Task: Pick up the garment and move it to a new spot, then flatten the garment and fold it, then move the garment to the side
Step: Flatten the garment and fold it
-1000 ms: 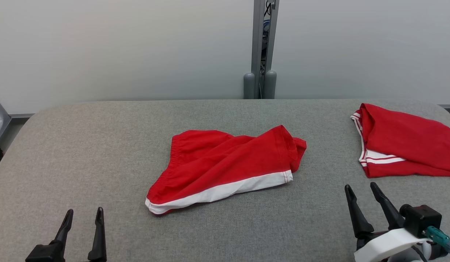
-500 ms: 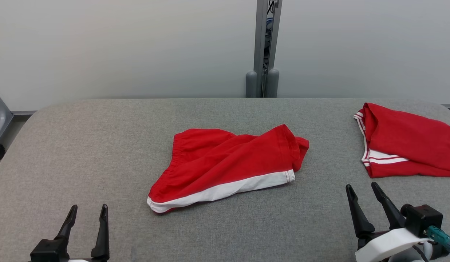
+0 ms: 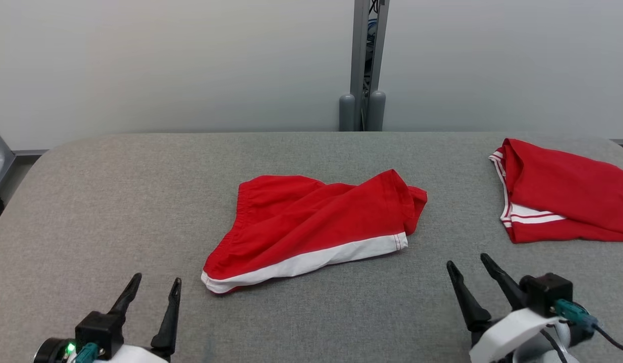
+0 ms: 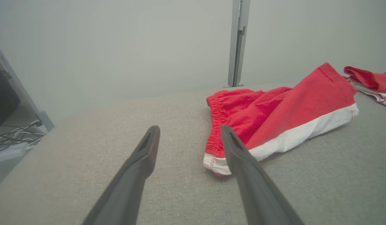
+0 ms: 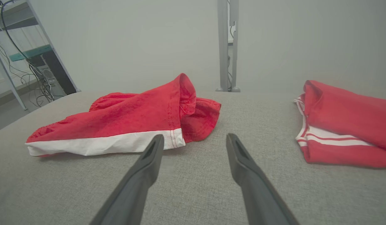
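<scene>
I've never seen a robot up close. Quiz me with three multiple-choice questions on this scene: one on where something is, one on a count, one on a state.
1. Where do the red shorts lie?
A) in the middle of the grey table
B) in a basket
C) on a chair

2. How many red garments are on the table?
A) one
B) two
C) four

3. How do the robot's two pairs of jaws stand?
A) shut on the shorts
B) open, holding nothing
C) shut on a cup

Answers:
1. A, the shorts rest at the table's centre.
2. B, there are the shorts plus a folded striped garment at the right.
3. B, each pair stands spread, touching no cloth.
</scene>
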`<state>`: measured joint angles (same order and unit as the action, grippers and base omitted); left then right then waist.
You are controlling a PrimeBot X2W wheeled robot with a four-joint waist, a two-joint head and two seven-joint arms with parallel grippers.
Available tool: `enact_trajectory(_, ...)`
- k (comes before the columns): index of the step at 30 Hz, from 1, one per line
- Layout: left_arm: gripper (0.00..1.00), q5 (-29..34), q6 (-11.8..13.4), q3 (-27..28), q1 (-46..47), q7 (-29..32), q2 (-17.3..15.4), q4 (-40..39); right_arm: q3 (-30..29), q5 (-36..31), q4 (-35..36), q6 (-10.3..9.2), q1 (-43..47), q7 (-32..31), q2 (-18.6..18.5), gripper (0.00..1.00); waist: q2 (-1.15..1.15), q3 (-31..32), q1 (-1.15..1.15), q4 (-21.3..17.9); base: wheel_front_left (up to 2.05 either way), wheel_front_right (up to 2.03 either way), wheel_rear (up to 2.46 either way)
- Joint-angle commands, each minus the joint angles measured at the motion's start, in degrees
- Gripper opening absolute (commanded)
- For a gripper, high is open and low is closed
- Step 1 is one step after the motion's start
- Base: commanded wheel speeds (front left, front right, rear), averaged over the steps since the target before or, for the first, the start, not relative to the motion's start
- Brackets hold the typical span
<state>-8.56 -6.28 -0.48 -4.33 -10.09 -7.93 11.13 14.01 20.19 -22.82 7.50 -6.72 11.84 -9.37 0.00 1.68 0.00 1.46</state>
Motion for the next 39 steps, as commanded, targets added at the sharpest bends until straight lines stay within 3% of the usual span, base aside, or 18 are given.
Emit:
enact_trajectory(1,1.00,-0.1,-0.7,-1.7,2.2,0.7,-1.6,0.9,1.9,0.5,-0.8,-0.02,-2.2,-0.6,-0.7,1.00,0.00,-0.4,0.00,-0.3,0.00,0.00,0.00)
enact_trajectory(8,1.00,-6.2,-1.1,-13.9,9.5,3.6,-8.2,8.9,12.3,3.5,-9.9,-0.02,-11.7,-2.0,-1.6,1.00,0.00,-2.7,0.00,-1.5,0.00,0.00,0.00)
enact_trajectory(17,1.00,-15.4,-1.2,-28.0,21.4,2.6,-14.2,21.0,23.4,8.1,-24.0,-0.02,-25.0,-0.1,1.7,1.00,0.00,-7.6,0.00,-2.9,0.00,0.00,0.00)
enact_trajectory(23,1.00,-21.6,-1.2,-36.6,27.8,2.3,-16.2,27.3,29.1,11.0,-31.1,-0.02,-31.1,1.4,3.4,1.00,0.00,-9.7,0.00,-3.2,0.00,0.00,0.00)
enact_trajectory(32,1.00,-28.6,-1.2,-46.4,33.6,0.0,-16.2,34.1,35.2,15.4,-36.3,-0.02,-35.0,3.0,4.8,1.00,0.00,-10.9,0.00,-2.9,0.00,0.00,0.00)
enact_trajectory(34,1.00,-30.2,-1.2,-48.2,34.1,0.0,-15.8,35.0,36.1,16.2,-36.9,-0.02,-35.3,3.1,4.8,0.30,0.00,-11.0,0.00,-2.6,0.00,0.00,0.00)
enact_trajectory(35,1.00,-30.8,-1.2,-49.1,34.4,-0.2,-15.7,35.3,36.6,16.6,-37.2,-0.02,-35.5,3.2,4.8,0.00,0.00,-11.2,0.00,-2.5,0.00,0.00,0.00)
enact_trajectory(36,0.85,-31.5,-1.2,-49.7,34.8,-0.5,-15.8,36.0,37.1,16.9,-37.4,-0.02,-35.7,3.3,4.9,0.00,0.00,-11.3,0.00,-2.4,0.00,0.00,0.00)
enact_trajectory(37,0.33,-31.9,-1.2,-50.6,35.0,-0.5,-15.7,36.6,37.5,17.3,-37.5,-0.02,-36.0,3.4,5.0,0.00,0.00,-11.4,0.00,-2.3,0.00,0.00,0.00)
enact_trajectory(38,0.00,-32.2,-1.2,-51.5,35.2,-0.9,-15.6,37.1,37.7,17.7,-37.7,-0.02,-36.3,3.4,5.0,0.00,0.00,-11.5,0.00,-2.3,0.00,0.00,0.00)
enact_trajectory(39,0.00,-32.7,-1.1,-51.9,35.6,-1.4,-15.6,37.7,38.1,17.9,-37.7,-0.02,-36.4,3.5,5.1,0.00,0.00,-11.7,0.00,-2.2,0.00,0.00,0.00)
